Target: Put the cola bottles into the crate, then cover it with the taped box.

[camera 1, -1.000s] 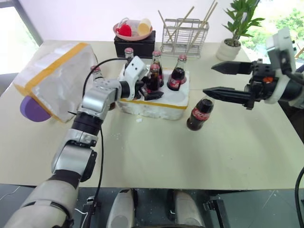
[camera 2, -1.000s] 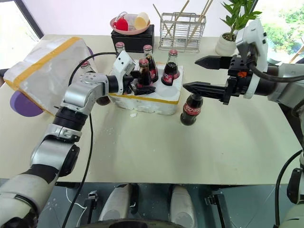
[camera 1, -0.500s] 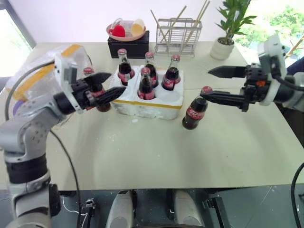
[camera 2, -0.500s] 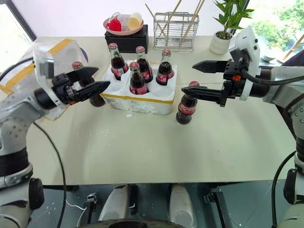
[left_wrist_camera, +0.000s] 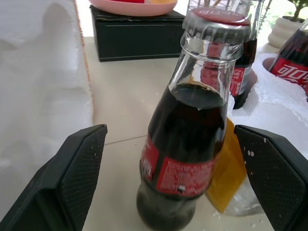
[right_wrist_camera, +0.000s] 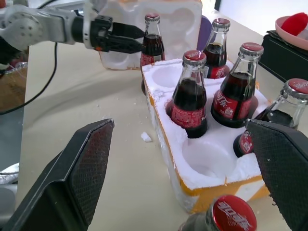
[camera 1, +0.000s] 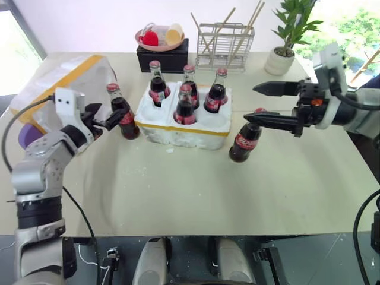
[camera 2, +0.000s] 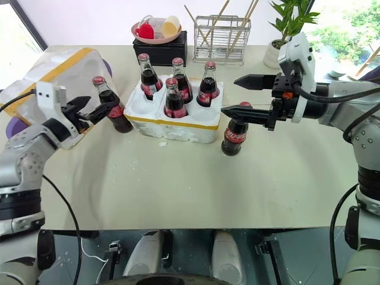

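The taped box (camera 1: 56,89) lies just inside the picture's left edge, and the left arm covers its near corner. The white crate (camera 2: 178,122) walls hide the lower halves of the four cola bottles (camera 2: 175,101) standing in it. In the right wrist view, the nearest bottle (right_wrist_camera: 226,214) is cut off below its cap.

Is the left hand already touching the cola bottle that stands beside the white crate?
Apart. In the left wrist view, the bottle stands between the two fingers of the open left hand, with table showing on both sides.
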